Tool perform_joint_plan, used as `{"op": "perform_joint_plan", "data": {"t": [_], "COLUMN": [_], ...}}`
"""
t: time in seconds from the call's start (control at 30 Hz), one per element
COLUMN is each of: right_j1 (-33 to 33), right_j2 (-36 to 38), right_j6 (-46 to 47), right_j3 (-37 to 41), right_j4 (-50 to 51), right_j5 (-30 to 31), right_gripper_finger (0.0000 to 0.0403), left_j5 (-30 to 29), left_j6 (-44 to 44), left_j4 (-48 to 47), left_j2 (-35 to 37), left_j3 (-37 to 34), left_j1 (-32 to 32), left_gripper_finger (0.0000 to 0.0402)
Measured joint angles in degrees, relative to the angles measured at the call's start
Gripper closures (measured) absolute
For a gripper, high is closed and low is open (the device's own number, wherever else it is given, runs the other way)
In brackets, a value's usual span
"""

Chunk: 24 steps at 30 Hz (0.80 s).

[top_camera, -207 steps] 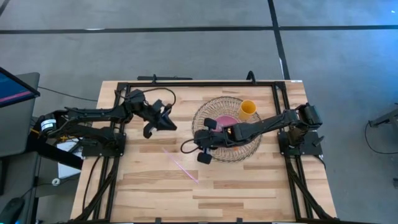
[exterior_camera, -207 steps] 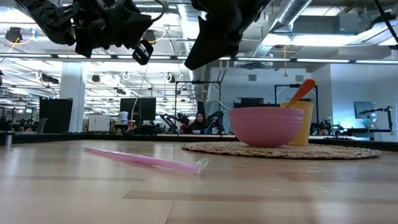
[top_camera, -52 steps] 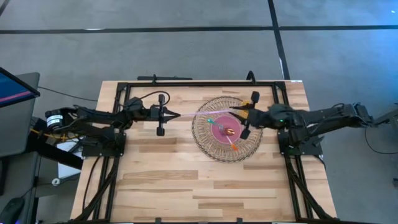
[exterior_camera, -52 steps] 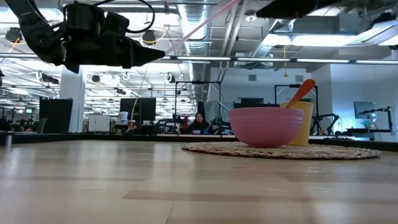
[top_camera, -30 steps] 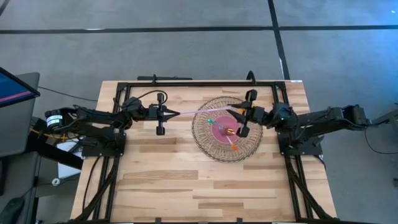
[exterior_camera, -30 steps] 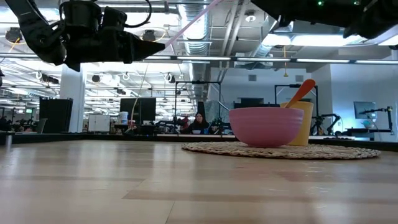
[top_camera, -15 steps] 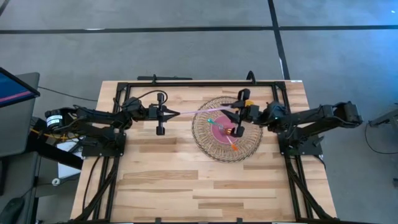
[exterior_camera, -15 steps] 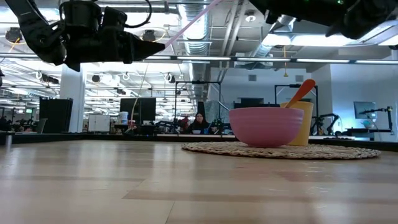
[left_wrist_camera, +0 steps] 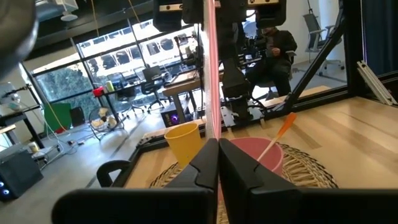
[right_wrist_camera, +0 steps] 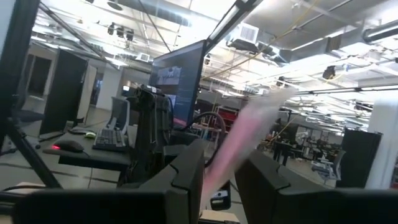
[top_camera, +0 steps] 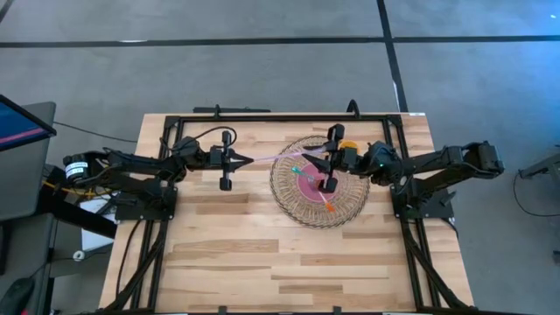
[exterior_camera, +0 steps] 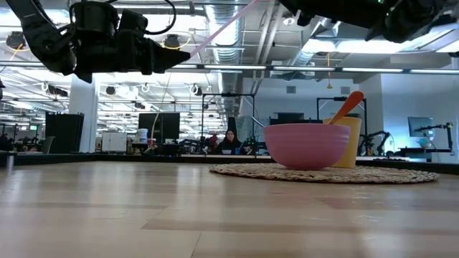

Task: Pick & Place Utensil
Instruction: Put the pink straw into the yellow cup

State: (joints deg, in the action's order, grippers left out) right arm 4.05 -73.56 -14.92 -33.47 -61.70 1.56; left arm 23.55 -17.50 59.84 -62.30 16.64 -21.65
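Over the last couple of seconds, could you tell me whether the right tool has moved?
Yes. In the high view the right tool has travelled from the woven mat's yellow-cup side inward over the pink bowl, still open around the free end of the pink straw.

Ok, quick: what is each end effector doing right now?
Left end effector: shut on the pink straw.
Right end effector: open, straw's far end between its fingers.

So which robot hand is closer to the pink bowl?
Right. The right gripper hovers over the pink bowl; the left gripper holds the straw off beside the mat.
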Motion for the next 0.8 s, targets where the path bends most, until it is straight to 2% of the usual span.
{"op": "perform_joint_plan", "data": {"t": [0.27,0.67,0.8], "right_j1": [-0.3,-0.3,-0.3], "right_j2": [0.0,0.1,0.1], "right_j6": [0.0,1.3,1.5], "right_j3": [0.0,0.0,0.0], "right_j4": [0.0,1.3,1.3], "right_j5": [-0.2,-0.1,-0.1], "right_gripper_finger": [0.0325,0.0396,0.0390], "left_j5": [0.0,0.0,0.0], "left_j6": [0.0,0.0,0.0], "left_j4": [0.1,0.3,0.3], "left_j2": [0.0,0.0,0.0], "left_j3": [0.0,0.0,0.0], "left_j1": [0.0,0.0,0.0], "left_gripper_finger": [0.0393,0.0388,0.0387]}}
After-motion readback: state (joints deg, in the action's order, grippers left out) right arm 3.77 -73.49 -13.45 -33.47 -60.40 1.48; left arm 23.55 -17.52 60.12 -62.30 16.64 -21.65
